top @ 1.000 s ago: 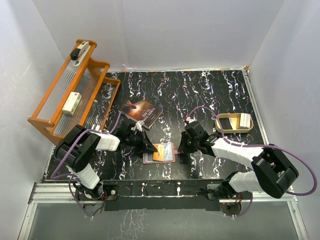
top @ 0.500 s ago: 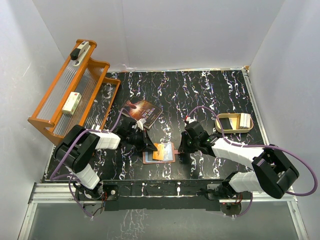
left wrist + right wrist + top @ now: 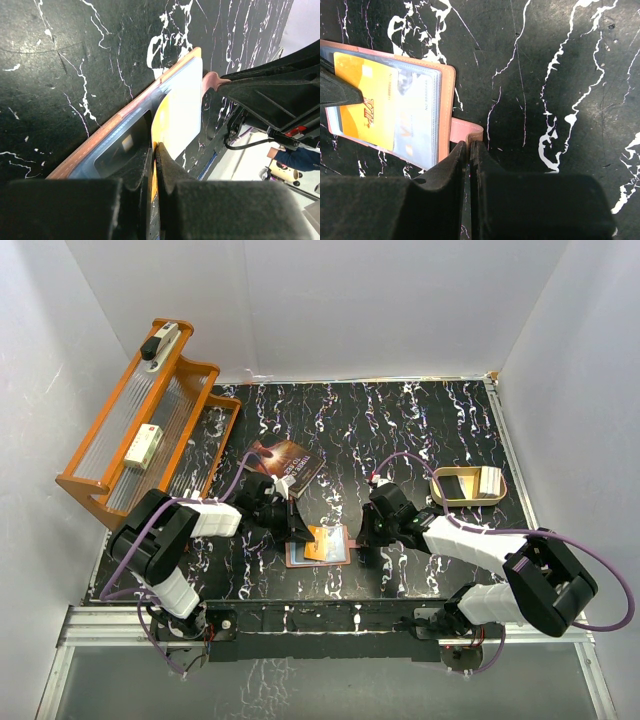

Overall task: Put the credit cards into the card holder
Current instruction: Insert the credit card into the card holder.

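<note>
The reddish-brown card holder (image 3: pixel 300 558) lies open near the table's front edge, its clear sleeves up. My left gripper (image 3: pixel 296 528) is shut on an orange-and-white card (image 3: pixel 322 544) whose far end lies over the holder. In the left wrist view the card (image 3: pixel 179 107) runs from my gripper (image 3: pixel 154 146) across the sleeve (image 3: pixel 112 150). My right gripper (image 3: pixel 362 538) is shut on the holder's snap tab (image 3: pixel 466 131), right of the holder (image 3: pixel 446 100). The orange card (image 3: pixel 367 100) shows there too.
A dark paperback book (image 3: pixel 285 464) lies just behind my left gripper. A beige-gold tin (image 3: pixel 468 500) at the right holds a dark flat item and a pale one. An orange wooden rack (image 3: pixel 140 430) stands along the left side.
My left gripper has stayed nearly in place at the holder with the orange card. The right gripper has stayed on the tab.
</note>
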`<act>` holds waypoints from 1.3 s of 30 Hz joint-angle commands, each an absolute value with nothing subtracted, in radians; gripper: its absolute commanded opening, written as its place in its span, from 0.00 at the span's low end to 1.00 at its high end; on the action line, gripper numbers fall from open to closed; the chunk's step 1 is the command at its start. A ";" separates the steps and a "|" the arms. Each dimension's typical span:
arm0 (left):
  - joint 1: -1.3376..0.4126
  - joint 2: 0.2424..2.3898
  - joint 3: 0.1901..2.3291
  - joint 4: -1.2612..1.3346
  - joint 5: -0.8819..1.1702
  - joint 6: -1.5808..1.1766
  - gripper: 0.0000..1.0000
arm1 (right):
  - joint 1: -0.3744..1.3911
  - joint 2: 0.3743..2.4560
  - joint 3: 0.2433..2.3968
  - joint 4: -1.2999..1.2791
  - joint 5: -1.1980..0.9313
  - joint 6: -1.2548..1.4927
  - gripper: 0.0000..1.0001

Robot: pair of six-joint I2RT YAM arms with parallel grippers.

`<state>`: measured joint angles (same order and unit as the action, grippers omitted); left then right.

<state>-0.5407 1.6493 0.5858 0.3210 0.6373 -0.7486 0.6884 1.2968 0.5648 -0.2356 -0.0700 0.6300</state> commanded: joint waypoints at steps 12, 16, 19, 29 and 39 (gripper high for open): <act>-0.554 1.650 0.495 0.413 0.526 -0.823 0.00 | 0.728 1.286 0.552 -0.195 -0.076 0.712 0.00; -0.560 1.638 0.459 0.480 0.500 -0.881 0.00 | 0.729 1.270 0.533 -0.187 -0.065 0.736 0.00; -0.564 1.626 0.448 0.513 0.494 -0.913 0.00 | 0.730 1.263 0.524 -0.186 -0.061 0.740 0.00; -0.620 1.654 0.424 0.615 0.472 -1.006 0.00 | 0.730 1.238 0.524 -0.200 -0.049 0.742 0.00; -0.623 1.547 0.527 0.308 0.413 -0.913 0.46 | 0.731 1.190 0.522 -0.216 -0.044 0.743 0.00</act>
